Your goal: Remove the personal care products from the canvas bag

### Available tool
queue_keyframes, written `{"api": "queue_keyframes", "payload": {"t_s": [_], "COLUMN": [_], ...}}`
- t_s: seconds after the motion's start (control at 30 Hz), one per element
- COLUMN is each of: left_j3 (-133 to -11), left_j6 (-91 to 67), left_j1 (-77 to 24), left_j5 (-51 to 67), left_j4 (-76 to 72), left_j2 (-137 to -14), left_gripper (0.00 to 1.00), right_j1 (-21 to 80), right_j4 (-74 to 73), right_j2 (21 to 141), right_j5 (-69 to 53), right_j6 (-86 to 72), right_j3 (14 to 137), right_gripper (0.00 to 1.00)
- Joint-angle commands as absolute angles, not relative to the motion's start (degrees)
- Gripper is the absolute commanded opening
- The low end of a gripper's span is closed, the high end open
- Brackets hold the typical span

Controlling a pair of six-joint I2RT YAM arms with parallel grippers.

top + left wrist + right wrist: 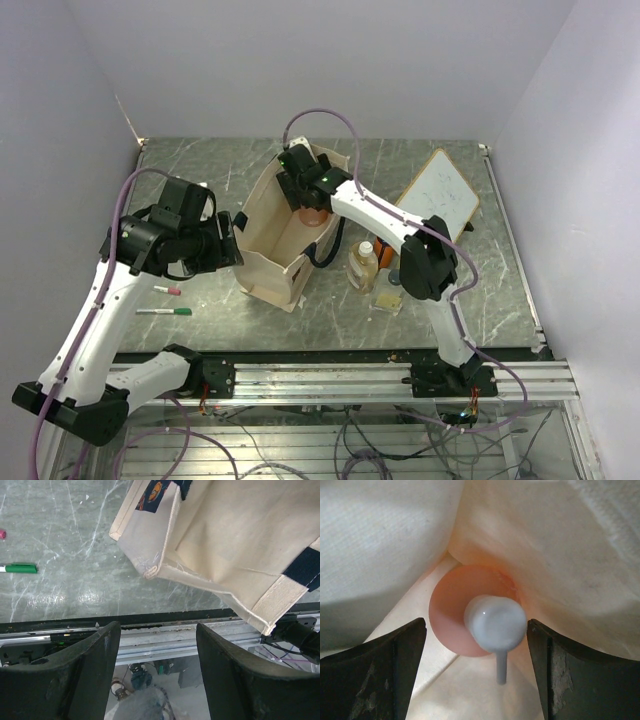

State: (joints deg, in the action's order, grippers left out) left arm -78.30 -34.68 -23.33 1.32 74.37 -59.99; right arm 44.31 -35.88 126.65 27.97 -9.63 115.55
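The beige canvas bag [270, 240] stands open mid-table, its navy strap showing in the left wrist view [305, 567]. My right gripper [308, 190] reaches down inside it. In the right wrist view the gripper [476, 650] is open, its jaws on either side of the pink bottle [451, 625] and its white cap [495, 621], not touching them. The pink bottle also shows in the top view [313, 215]. My left gripper [228, 240] is open and empty beside the bag's left wall; nothing lies between its fingers [100, 670]. A clear yellowish bottle [363, 266] and an orange bottle [386, 256] stand right of the bag.
A pale flat item [388, 300] lies by those bottles. A red marker [167, 290] and a green marker [165, 312] lie at the front left. The whiteboard [440, 195] lies at the back right. The table's front rail [165, 635] is some way in front of my left gripper.
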Motion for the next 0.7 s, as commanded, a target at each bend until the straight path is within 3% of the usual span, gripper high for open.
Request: {"api": "queue_keyframes", "payload": {"t_s": [0.0,0.47,0.6,0.67], "left_j3": [-80.91,-81.59,-81.08,-80.98], "left_j6": [-33.25,-32.6,-32.85,-33.15], "left_j1": [-23.2,-23.2,-23.25,-23.2], "left_j5": [0.34,-1.56,-0.29,0.04], "left_j4": [73.88,74.75,73.84,73.52], "left_j2": [-60.59,-61.2,-61.51,-61.23], "left_gripper": [0.72,0.72,0.72,0.72], "right_j1": [43.6,42.17,42.12,42.15], "right_j4": [-34.38,-33.76,-34.48,-34.67], "right_j2": [129.95,135.53,135.93,135.87], "right_j5": [26.21,22.6,22.05,21.65], "right_j6": [-10.61,-10.84,-10.33,-10.37], "right_j3": [117.08,119.23,119.0,118.15], "right_gripper": [0.81,0.72,0.9,0.93]}}
